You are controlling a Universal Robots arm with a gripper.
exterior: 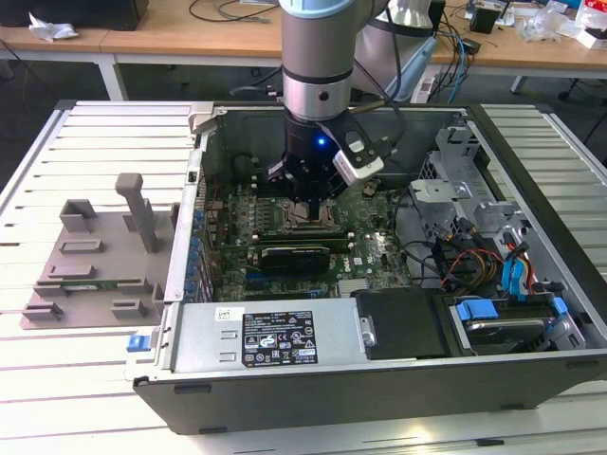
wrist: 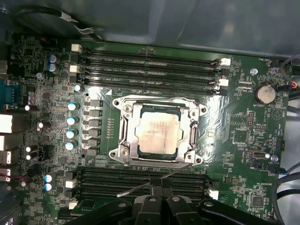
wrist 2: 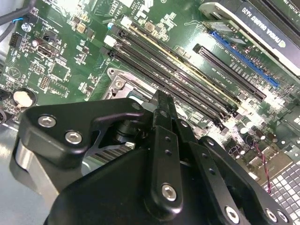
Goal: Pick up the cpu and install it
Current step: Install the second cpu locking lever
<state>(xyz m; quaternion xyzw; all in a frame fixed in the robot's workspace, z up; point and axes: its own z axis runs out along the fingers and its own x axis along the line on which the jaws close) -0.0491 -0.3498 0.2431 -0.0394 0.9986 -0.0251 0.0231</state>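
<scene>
The cpu point(wrist: 158, 130), a pale silvery square chip, lies flat inside the metal-framed socket point(wrist: 123, 140) of the green motherboard point(wrist: 234, 131). In the first wrist view my gripper point(wrist: 162, 191) hovers beside the socket over the memory slots. Its black fingers are pressed together with nothing between them. A thin metal socket lever point(wrist: 140, 188) slants out near the fingertips. In the exterior view the gripper point(exterior: 308, 202) hangs low inside the open computer case, just above the socket point(exterior: 315, 223). In the second wrist view the shut fingers point(wrist 2: 161, 105) hide most of the socket.
Memory slots point(wrist: 150, 63) flank the socket on two sides. A graphics card point(exterior: 294, 254) and power supply point(exterior: 275, 336) sit toward the case front. Cables and a drive cage point(exterior: 474, 190) fill the exterior view's right. A grey fixture plate point(exterior: 95, 256) lies outside the case on the left.
</scene>
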